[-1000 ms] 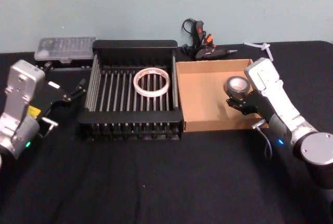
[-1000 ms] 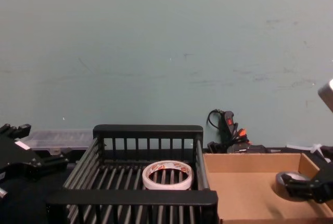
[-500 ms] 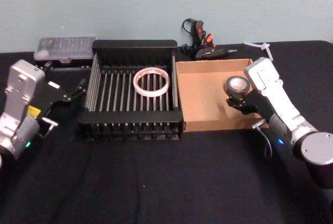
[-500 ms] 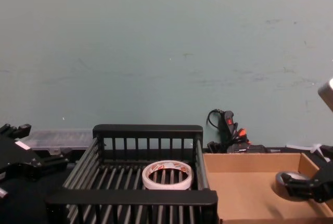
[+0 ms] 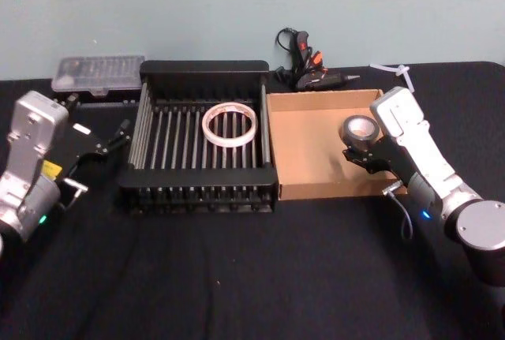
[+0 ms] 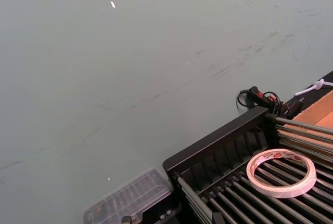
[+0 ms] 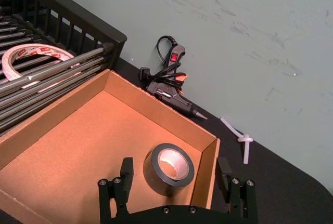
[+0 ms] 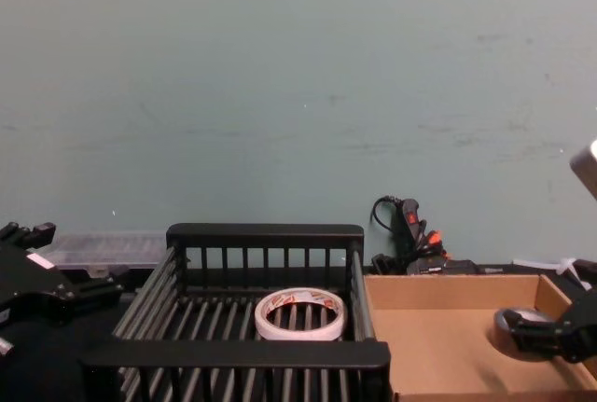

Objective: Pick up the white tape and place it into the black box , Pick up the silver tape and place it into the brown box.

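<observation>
The white tape (image 5: 230,125) lies flat on the slatted floor of the black box (image 5: 205,68), right of its middle. The silver tape (image 5: 359,130) rests on the floor of the brown box (image 5: 304,147), close to its right wall. My right gripper (image 5: 367,158) hovers open just in front of that roll. In the right wrist view its fingers (image 7: 126,174) stand wide on either side of the silver tape (image 7: 168,165) without touching it. My left gripper (image 5: 110,141) stays open left of the black box, holding nothing.
A black and orange glue gun (image 5: 304,68) lies behind the two boxes. A clear plastic case (image 5: 99,72) sits at the back left and a white zip tie (image 5: 394,70) at the back right. Black cloth covers the table, with free room in front.
My right gripper has held still near the silver tape, which stays put in the brown box. The left arm and the white tape have not moved.
</observation>
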You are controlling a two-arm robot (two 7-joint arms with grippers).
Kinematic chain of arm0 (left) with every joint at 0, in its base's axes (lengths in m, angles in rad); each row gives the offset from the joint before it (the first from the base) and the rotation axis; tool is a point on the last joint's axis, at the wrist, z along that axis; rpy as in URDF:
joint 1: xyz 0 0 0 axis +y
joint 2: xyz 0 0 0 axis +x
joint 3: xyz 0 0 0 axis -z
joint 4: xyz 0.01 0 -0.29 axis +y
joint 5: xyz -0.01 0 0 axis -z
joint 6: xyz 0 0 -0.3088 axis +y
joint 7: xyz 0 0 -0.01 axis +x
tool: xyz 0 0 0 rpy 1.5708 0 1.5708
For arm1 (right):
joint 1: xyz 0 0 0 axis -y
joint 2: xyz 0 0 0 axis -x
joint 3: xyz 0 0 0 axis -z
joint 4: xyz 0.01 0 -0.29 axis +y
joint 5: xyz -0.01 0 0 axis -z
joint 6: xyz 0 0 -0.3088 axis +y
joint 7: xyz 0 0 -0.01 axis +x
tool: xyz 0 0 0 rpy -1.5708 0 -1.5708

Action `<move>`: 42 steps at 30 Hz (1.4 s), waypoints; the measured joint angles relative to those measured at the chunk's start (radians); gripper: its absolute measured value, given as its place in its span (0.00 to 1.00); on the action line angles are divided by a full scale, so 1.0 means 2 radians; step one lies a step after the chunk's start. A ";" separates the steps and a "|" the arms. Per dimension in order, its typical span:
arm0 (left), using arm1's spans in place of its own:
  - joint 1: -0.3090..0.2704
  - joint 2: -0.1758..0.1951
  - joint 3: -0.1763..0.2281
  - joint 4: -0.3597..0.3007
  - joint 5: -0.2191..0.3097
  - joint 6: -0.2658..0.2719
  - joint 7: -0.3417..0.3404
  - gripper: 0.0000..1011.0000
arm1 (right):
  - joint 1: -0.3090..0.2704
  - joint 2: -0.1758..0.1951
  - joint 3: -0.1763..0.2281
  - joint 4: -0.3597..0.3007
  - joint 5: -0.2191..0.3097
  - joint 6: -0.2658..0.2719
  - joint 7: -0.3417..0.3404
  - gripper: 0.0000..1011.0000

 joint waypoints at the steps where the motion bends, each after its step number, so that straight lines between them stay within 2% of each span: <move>1: 0.000 0.000 0.000 0.000 0.000 0.000 0.000 0.99 | 0.000 0.000 0.000 0.000 0.000 0.000 0.000 0.99; 42: 0.000 0.000 0.000 0.000 0.000 0.000 0.000 0.99 | 0.000 0.000 0.000 0.000 0.000 0.000 0.000 0.99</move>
